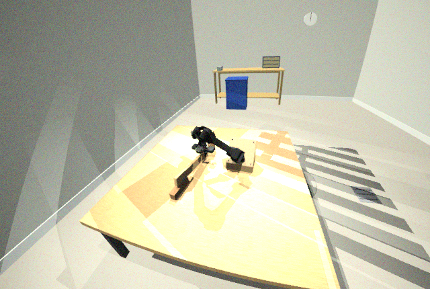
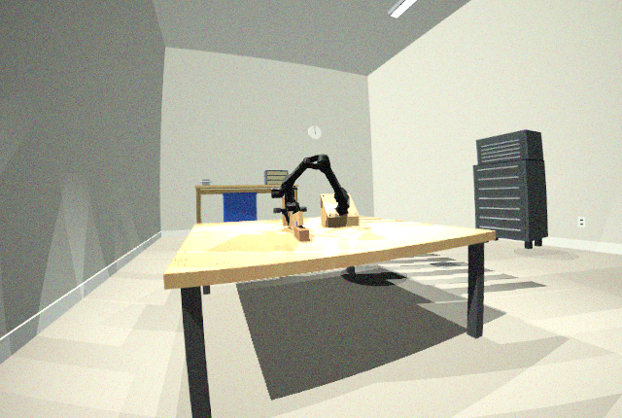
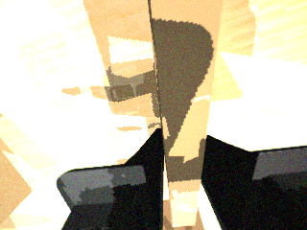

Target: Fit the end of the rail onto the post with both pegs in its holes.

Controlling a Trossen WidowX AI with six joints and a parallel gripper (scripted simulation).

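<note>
The wooden rail (image 1: 181, 177) (image 3: 184, 10) runs from the low footboard block (image 1: 175, 193) (image 2: 302, 235) back to my gripper. The rail's far end is at the block's bracket; how deep it sits there is too small to tell. My gripper (image 1: 203, 154) (image 3: 172, 130) is shut on the rail close to its near end, with one black finger on each side in the wrist view. The post (image 1: 211, 146) stands just behind my gripper and is mostly hidden by it. The pegs, the holes, and any gap between rail end and post cannot be made out.
The arm's base stands by a sloped wooden block (image 1: 247, 152) (image 2: 343, 221), to the right of the rail. A small flat wooden-coloured patch (image 1: 244, 185) shows on the table (image 1: 263, 237) (image 2: 241, 264) in front of it. Bright light patches and shadows cross the table top.
</note>
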